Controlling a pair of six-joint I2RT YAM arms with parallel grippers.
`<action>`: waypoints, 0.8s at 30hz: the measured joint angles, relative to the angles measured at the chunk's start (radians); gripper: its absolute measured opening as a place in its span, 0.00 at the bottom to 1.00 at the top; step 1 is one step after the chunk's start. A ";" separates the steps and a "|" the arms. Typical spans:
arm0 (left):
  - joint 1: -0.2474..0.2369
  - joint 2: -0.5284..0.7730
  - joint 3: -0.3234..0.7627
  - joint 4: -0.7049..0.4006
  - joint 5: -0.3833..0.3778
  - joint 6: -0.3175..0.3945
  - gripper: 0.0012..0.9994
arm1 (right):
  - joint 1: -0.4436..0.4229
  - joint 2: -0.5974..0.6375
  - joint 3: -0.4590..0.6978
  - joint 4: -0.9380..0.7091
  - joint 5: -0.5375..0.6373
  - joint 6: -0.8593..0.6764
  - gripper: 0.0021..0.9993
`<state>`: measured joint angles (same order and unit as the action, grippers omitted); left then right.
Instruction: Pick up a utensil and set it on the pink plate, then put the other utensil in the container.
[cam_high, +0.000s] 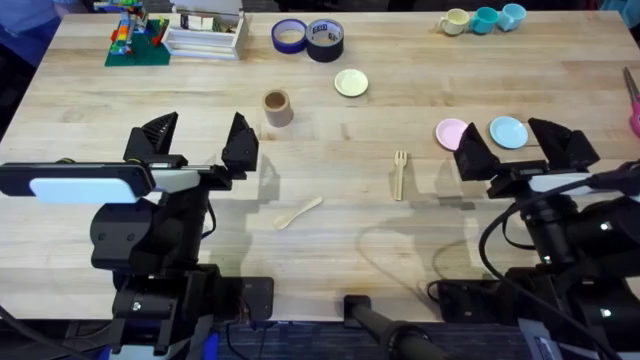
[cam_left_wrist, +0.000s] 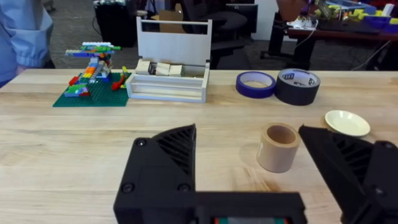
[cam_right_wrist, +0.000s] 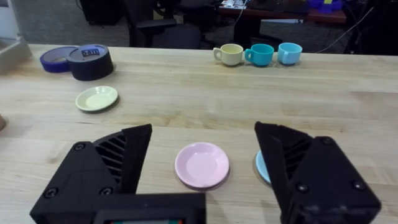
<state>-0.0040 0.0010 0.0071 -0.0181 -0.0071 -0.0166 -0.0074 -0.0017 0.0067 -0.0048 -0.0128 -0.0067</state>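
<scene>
Left tool (cam_high: 198, 135) and right tool (cam_high: 528, 142) both spread wide, empty, above tabletop (cam_high: 340, 230). Spoon (cam_high: 298, 212) lies near centre; fork (cam_high: 400, 174) right of it. Container (cam_high: 277, 107) upright farther left. Pink plate (cam_high: 452, 133) beside blue plate (cam_high: 508, 131), right.

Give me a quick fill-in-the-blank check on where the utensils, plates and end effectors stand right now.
1. The wooden fork lies on the ____, not on a plate.
2. The pink plate sits beside the light ____ plate.
3. The tan container holds ____ utensils.
4. Both the left end effector and the right end effector have their fingers ____, while the wooden spoon lies untouched.

Missing words: table; blue; no; open
</scene>
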 joint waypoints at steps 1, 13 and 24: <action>0.000 0.000 0.000 0.000 0.000 0.000 0.99 | 0.000 0.000 0.000 0.000 0.000 0.000 0.99; 0.000 0.000 0.000 0.000 0.000 0.001 0.99 | 0.000 0.001 0.000 0.000 -0.002 0.000 1.00; 0.000 0.000 0.002 0.011 0.000 0.013 0.99 | -0.004 0.001 0.011 -0.022 -0.002 -0.050 1.00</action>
<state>-0.0040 0.0010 0.0090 -0.0075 -0.0071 -0.0032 -0.0116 -0.0010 0.0180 -0.0267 -0.0147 -0.0571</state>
